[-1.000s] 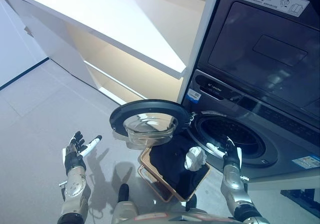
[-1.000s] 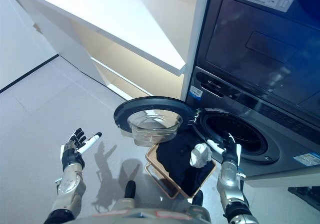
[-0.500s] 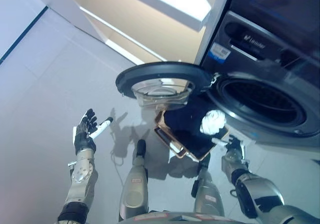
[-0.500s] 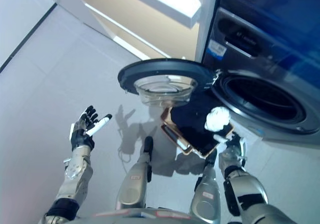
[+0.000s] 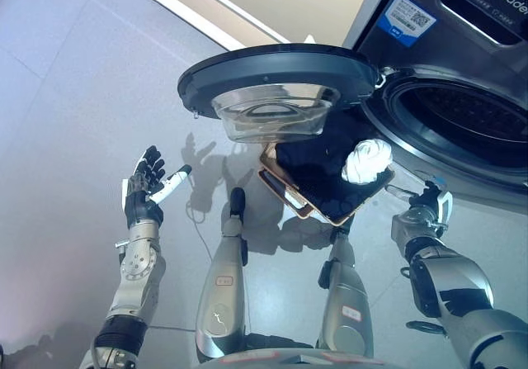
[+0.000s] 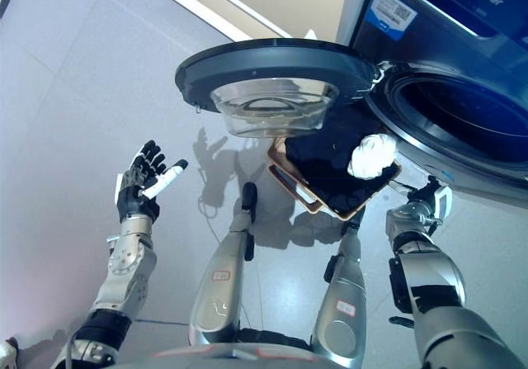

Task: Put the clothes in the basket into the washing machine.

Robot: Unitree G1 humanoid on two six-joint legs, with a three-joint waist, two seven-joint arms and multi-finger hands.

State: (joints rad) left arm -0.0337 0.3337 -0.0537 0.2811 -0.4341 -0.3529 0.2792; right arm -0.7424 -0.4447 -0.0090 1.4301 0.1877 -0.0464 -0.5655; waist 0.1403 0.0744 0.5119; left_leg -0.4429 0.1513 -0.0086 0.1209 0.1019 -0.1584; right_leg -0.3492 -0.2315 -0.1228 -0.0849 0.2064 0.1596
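Note:
A copper-rimmed basket (image 5: 289, 199) stands on the floor below the washing machine's open door (image 5: 276, 76). Dark clothes (image 5: 318, 167) fill it, and a white balled cloth (image 5: 367, 161) lies on top at its right end. The dark drum opening (image 5: 470, 121) gapes just right of the basket. My left hand (image 5: 147, 191) is held up open over the floor, well left of the basket and holding nothing. My right hand (image 5: 425, 208) is open too, low beside the basket's right corner and under the drum rim, touching no cloth.
The round door with its glass bowl (image 5: 276, 109) juts out over the basket's far end. A white cabinet base (image 5: 247, 10) runs along the back left. Grey tiled floor (image 5: 66, 96) spreads to the left.
The camera has tilted further down, so the whole scene has shifted. Both hands keep their open poses, and the clothes lie as before.

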